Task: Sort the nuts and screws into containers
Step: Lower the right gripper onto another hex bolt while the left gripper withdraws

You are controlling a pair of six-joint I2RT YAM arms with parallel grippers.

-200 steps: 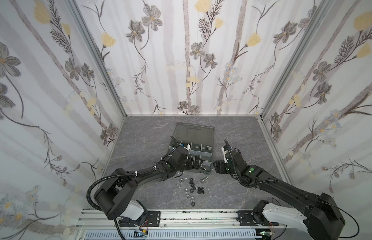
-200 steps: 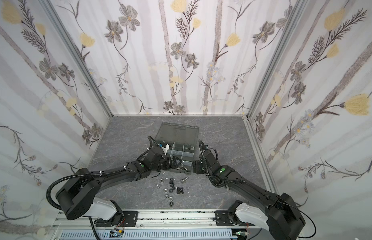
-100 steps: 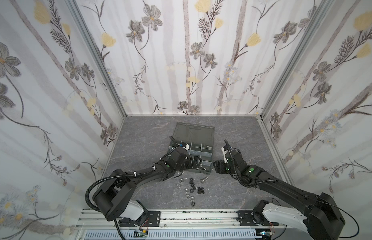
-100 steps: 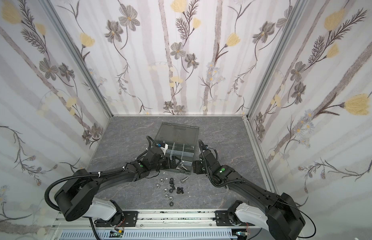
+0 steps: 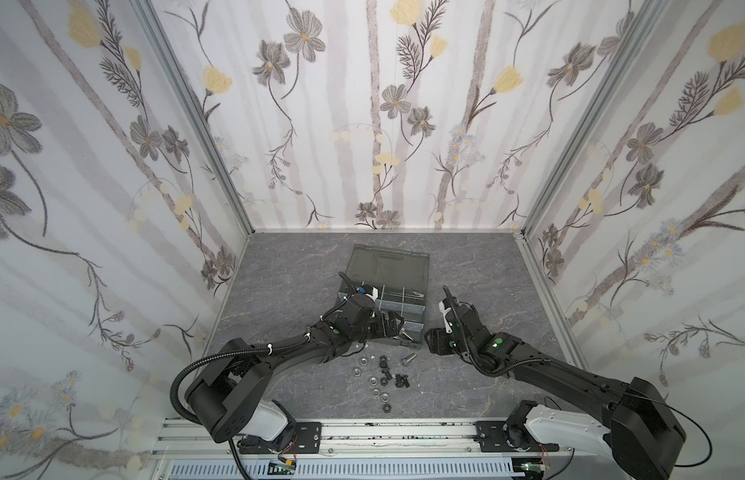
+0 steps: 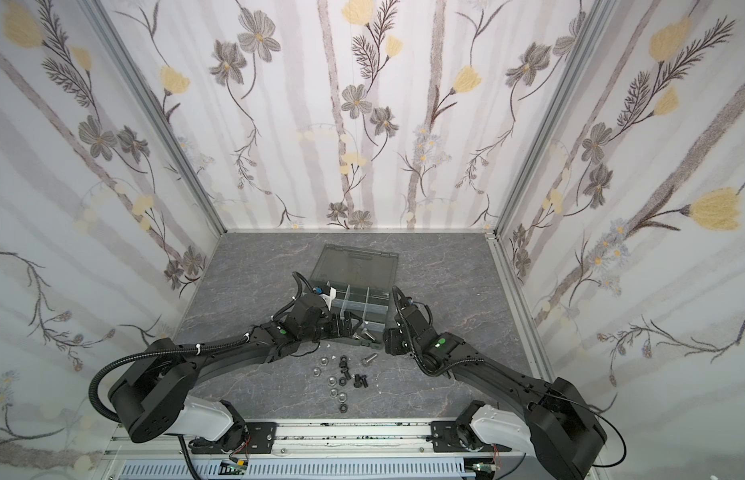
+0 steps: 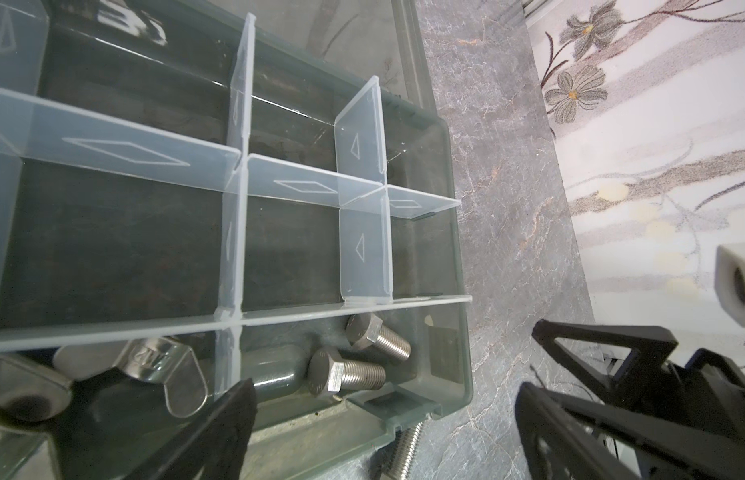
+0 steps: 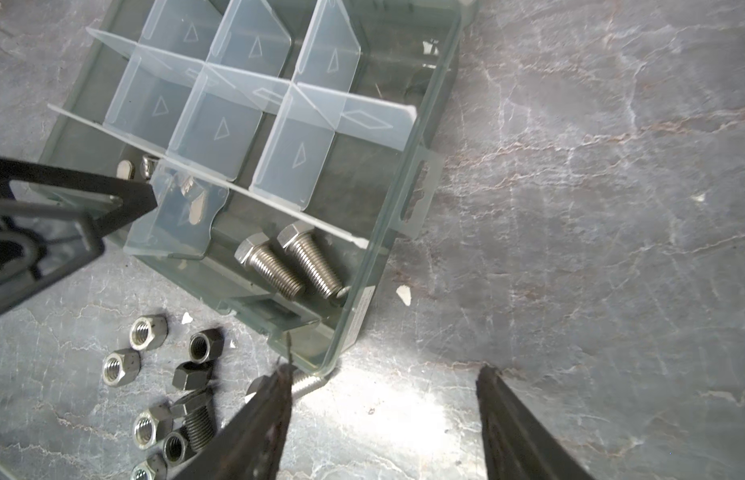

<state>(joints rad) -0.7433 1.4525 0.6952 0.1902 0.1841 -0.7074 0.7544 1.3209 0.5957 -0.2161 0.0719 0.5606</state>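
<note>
Left tool (image 7: pixel 387 372) open, empty, over box (image 8: pixel 354 316) edge; right tool (image 8: pixel 385 370) likewise, beside it. Corner bolt (image 8: pixel 308 380) may be knocked by its finger.

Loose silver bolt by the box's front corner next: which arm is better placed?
Probably right. The right gripper hangs open beside that corner, with the bolt by one fingertip. The left gripper, also open, is over the box, whose wall stands between it and the bolt.

Shiny metal screws (image 8: pixel 275 272), frosted plastic dividers (image 8: pixel 221 124), smoky translucent plastic box (image 8: pixel 350 307)
</note>
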